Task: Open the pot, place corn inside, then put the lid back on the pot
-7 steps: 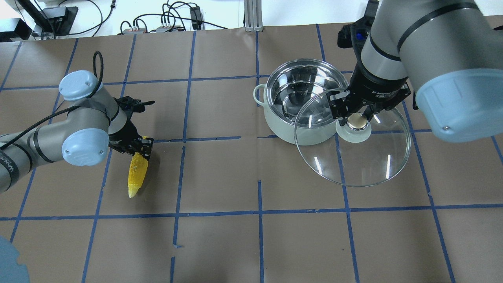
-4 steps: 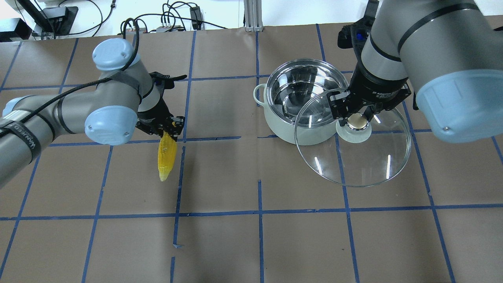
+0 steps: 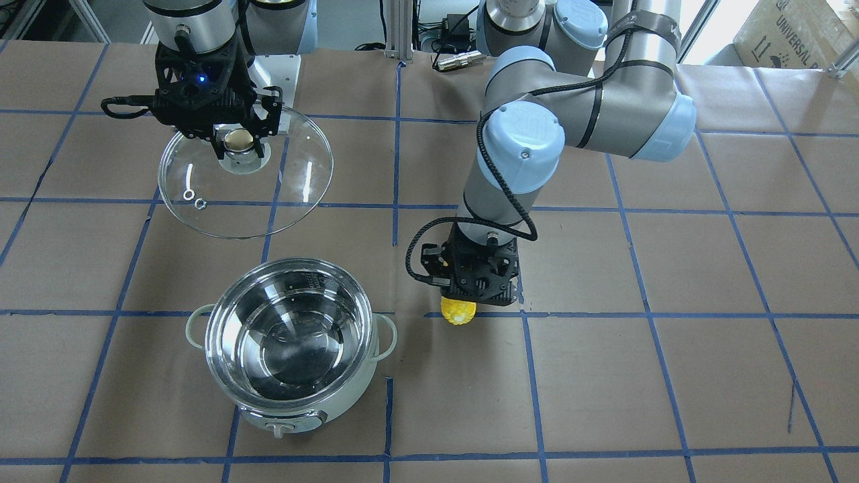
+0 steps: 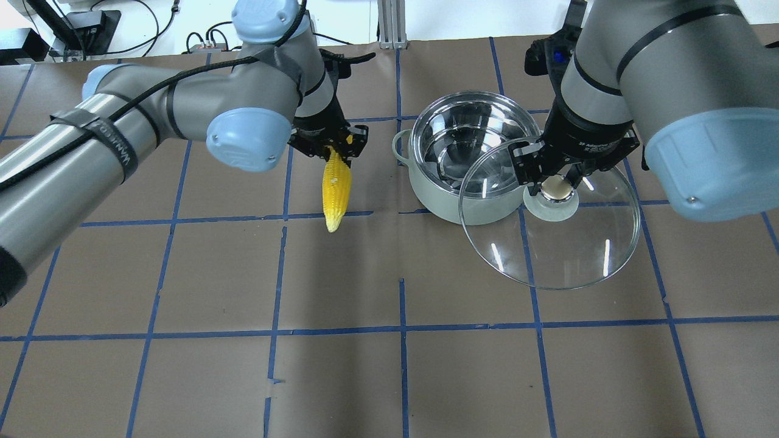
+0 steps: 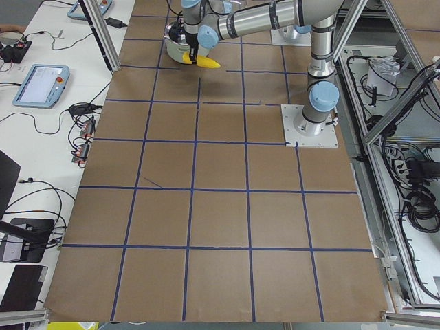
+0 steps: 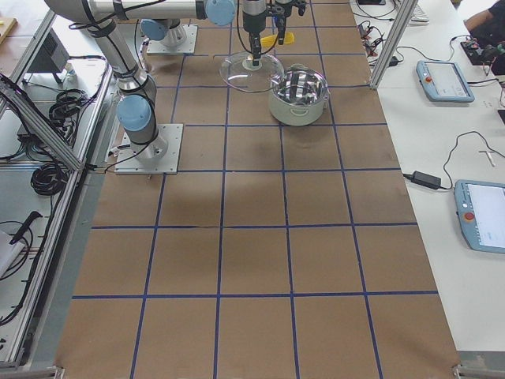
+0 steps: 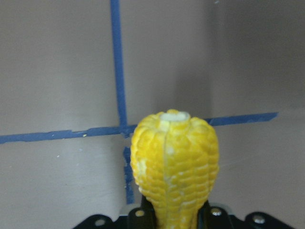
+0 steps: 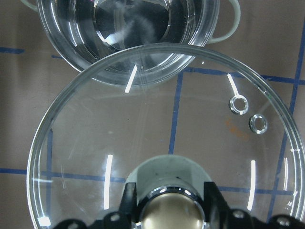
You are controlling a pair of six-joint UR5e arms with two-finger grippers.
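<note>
Now, left hand (image 4: 331,149) gripping corn (image 4: 336,188), right hand (image 4: 555,185) holding lid (image 4: 566,243), pot (image 4: 438,190) open.

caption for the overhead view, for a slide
Left gripper holds the corn beside the open pot; right gripper holds the lid by its knob, off the pot.

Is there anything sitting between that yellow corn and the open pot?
Nothing stands there. In the overhead view, only bare brown table covering crossed by blue tape separates the corn from the pot.
</note>
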